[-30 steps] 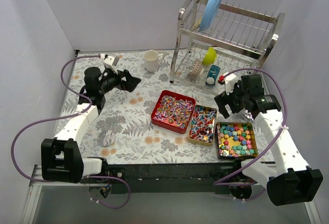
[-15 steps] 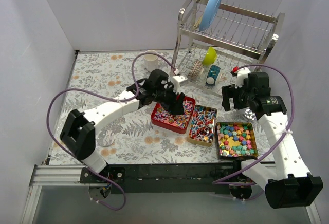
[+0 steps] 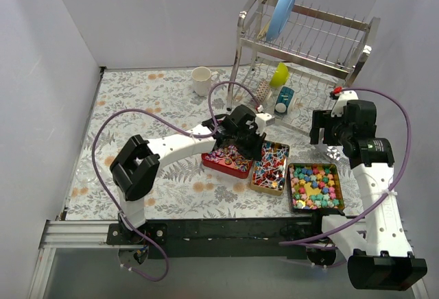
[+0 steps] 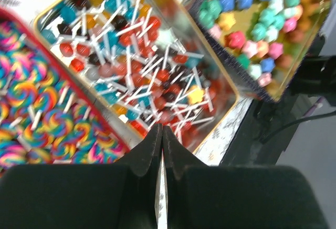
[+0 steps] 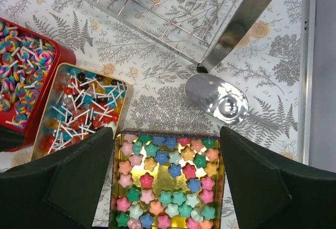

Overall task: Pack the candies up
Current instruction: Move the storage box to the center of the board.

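The candies lie in three tins in a row. Rainbow swirl pieces fill a red tray (image 3: 230, 153), small stick sweets (image 4: 136, 66) fill a gold tray (image 3: 269, 167), and pastel star lumps (image 5: 163, 187) fill a second gold tray (image 3: 314, 186). My left gripper (image 4: 161, 130) is shut with nothing between its fingers. It hangs over the near rim where the red tray and the stick-sweet tray meet. My right gripper (image 5: 167, 132) is open above the far edge of the star tray, holding nothing.
A metal scoop (image 5: 216, 99) lies on the table just behind the star tray. A steel dish rack (image 3: 302, 45) at the back right holds a blue plate (image 3: 282, 7) and a yellow-green cup (image 3: 279, 74). A white mug (image 3: 201, 79) stands at the back.
My left arm swung from the far left of the table over to the trays and its gripper closed. My right arm drew back a little toward the right.
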`<state>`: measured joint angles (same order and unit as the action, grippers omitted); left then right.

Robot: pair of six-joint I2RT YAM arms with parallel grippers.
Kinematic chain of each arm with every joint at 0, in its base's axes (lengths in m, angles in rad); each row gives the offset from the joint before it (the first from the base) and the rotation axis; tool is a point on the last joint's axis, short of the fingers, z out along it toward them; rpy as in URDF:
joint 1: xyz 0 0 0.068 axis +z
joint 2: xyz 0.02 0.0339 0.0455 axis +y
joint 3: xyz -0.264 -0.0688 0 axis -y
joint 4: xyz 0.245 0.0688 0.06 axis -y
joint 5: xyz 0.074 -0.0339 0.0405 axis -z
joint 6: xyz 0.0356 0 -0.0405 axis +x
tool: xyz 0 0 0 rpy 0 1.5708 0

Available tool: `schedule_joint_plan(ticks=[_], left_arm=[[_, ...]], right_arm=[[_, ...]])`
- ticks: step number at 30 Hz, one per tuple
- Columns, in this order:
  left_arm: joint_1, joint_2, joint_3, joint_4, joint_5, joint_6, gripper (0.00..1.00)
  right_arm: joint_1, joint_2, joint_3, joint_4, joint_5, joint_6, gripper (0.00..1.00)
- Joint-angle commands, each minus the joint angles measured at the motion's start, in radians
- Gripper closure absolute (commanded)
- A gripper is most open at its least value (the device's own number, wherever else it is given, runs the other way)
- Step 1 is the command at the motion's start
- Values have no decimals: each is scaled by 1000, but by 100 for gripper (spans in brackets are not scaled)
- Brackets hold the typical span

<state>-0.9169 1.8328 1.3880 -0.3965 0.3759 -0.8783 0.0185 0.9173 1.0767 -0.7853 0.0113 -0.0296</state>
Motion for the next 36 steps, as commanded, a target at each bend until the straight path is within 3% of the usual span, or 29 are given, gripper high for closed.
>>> schedule_joint_plan(ticks=[1,7,18,36], left_arm=[[-40,37,95,38,-49,-63,100],[-74,108,126,28,-264,-125,100],[-92,128,98,-16,-420,-131,100],[22,100,23,-85,-620,-53,100]], right_arm=[[-35,-35,-38,20,-42,22,11],[-71,-55,-41,8,-36,22,11],[-78,-57,-40,-9,-42,13,12],[-83,-28,-69,26,-76,22,13]])
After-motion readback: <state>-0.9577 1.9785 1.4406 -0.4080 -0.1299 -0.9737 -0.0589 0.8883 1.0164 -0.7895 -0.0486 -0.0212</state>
